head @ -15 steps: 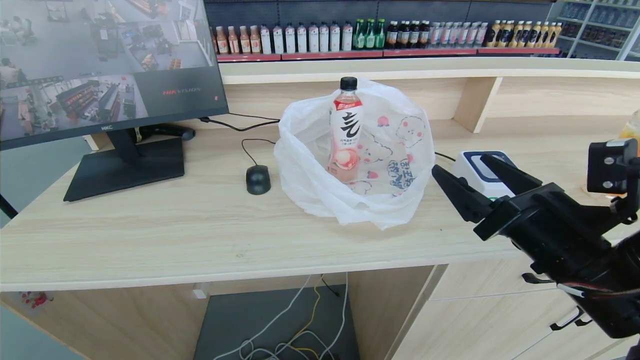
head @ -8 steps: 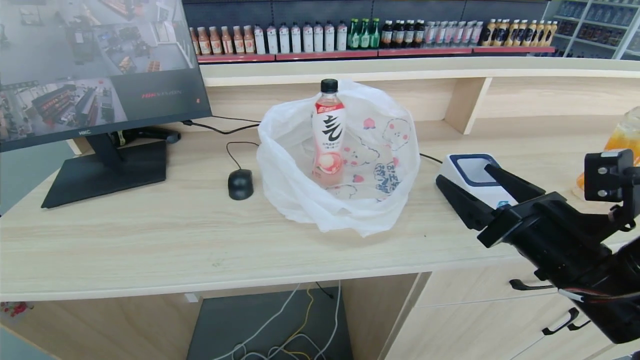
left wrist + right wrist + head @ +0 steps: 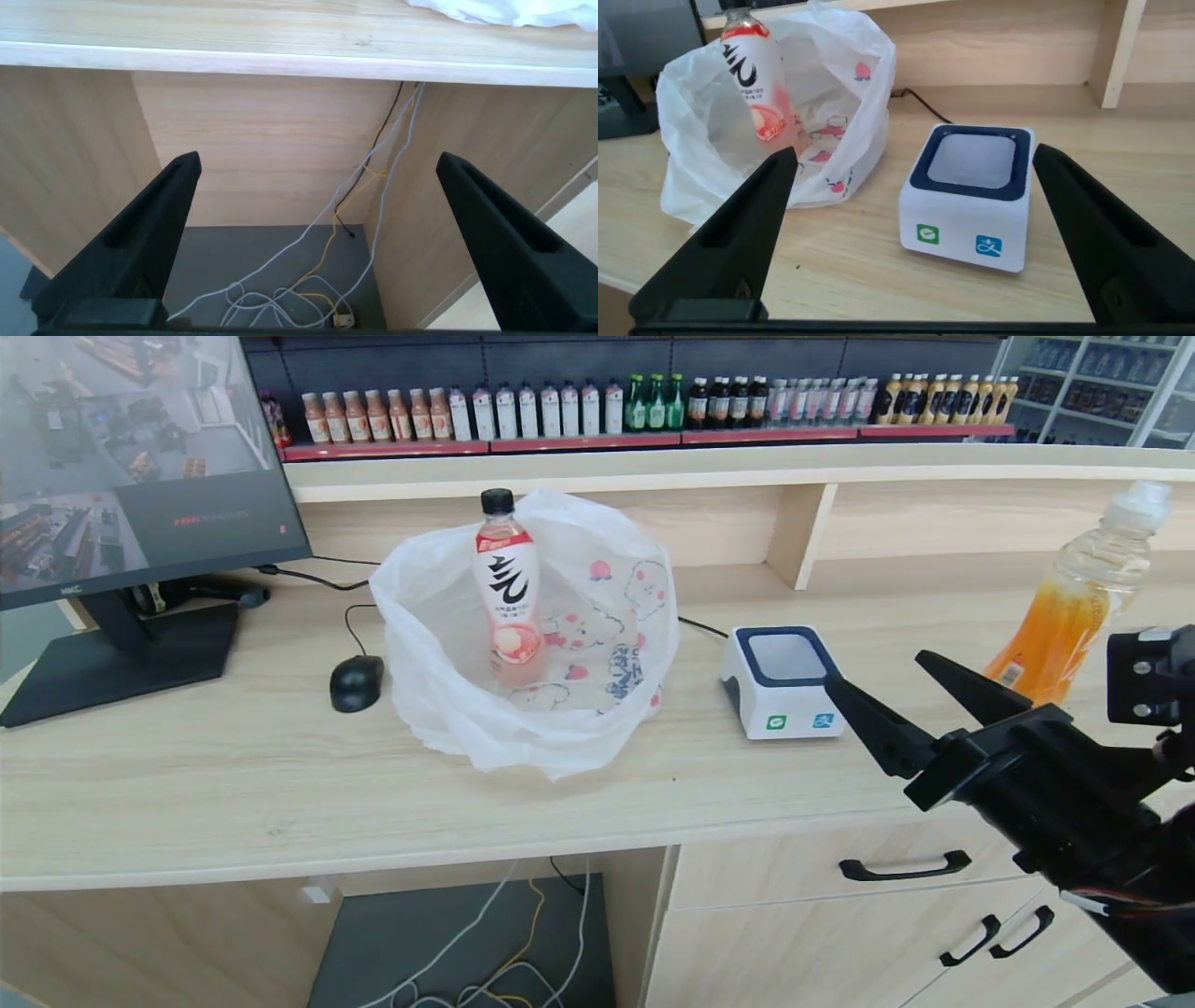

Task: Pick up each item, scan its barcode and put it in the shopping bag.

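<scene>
Shopping bag point(image 3: 439, 644) sits open on the bench point(image 3: 233, 775) left of the scanner point(image 3: 782, 681) with a pink bottle point(image 3: 506, 588) upright inside, while the right gripper point(image 3: 876, 670) (fingers apart, empty) hovers before the scanner, probably to take the orange bottle point(image 3: 1064, 616) standing right of it.

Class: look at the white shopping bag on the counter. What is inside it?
One pink-labelled bottle with a black cap stands upright in the shopping bag. The bag's near wall covers the floor behind it, so anything low there is hidden.
</scene>
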